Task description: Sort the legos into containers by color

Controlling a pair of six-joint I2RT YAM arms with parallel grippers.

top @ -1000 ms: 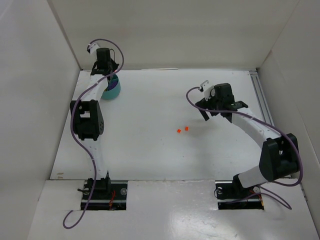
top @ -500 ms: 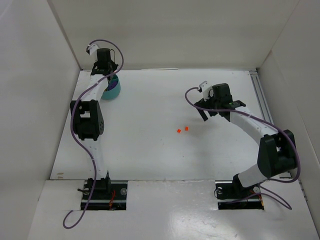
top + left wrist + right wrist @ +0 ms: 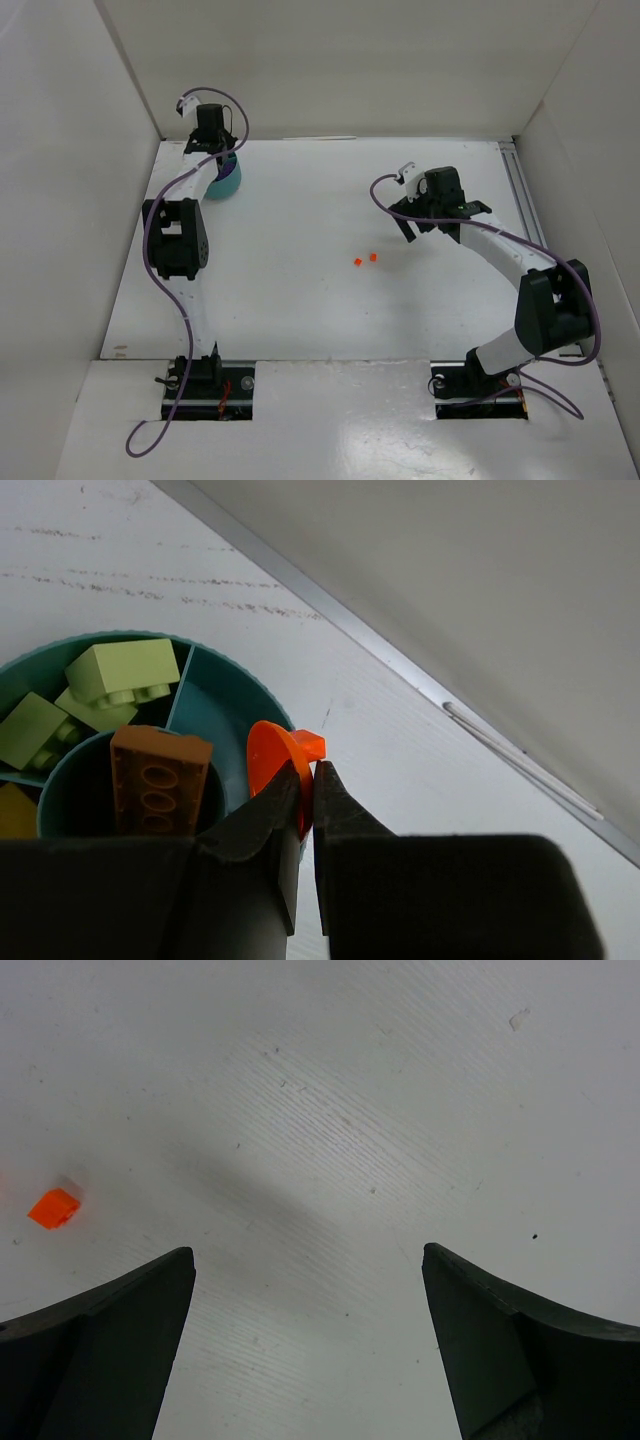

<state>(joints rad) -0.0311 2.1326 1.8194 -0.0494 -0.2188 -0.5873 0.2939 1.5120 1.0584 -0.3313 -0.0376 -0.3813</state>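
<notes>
We see the left gripper (image 3: 308, 780) pinching a bright orange round plastic piece (image 3: 268, 765) over the round teal plastic tub (image 3: 228, 715); the right gripper (image 3: 307, 1255) stands wide, empty.

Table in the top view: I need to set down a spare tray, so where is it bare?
Bare: the wide near strip between the two red-orange bricks and the arm bases, and the far middle between the teal tub and the right gripper. Crowded: the far left corner, where the left gripper hangs over the tub.
</notes>
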